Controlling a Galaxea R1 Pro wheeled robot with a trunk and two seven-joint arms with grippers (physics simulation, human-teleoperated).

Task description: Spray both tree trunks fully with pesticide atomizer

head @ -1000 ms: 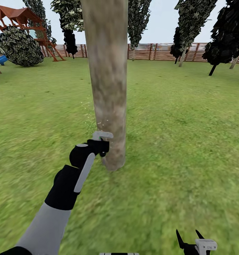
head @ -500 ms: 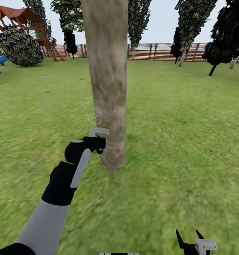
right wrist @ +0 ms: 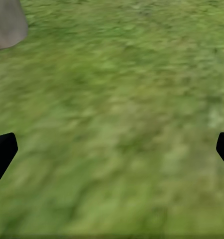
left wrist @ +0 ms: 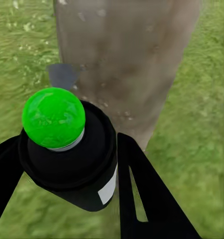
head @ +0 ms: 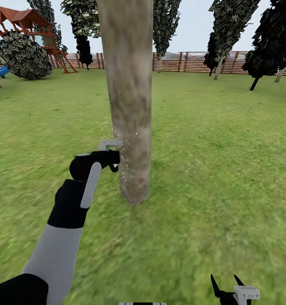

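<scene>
Your left gripper (left wrist: 67, 164) clamps the pesticide atomizer (left wrist: 67, 149) just beside the tree trunk (head: 128, 97). The right gripper (right wrist: 112, 149) hangs spread and empty. If you drift sideways, spray may miss onto grass (head: 219, 161).

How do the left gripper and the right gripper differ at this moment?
The left gripper is shut on the spray bottle; the right gripper is open and holds nothing. The left gripper is raised beside the tree trunk; the right gripper hangs low over the grass. Both have black fingers.
</scene>
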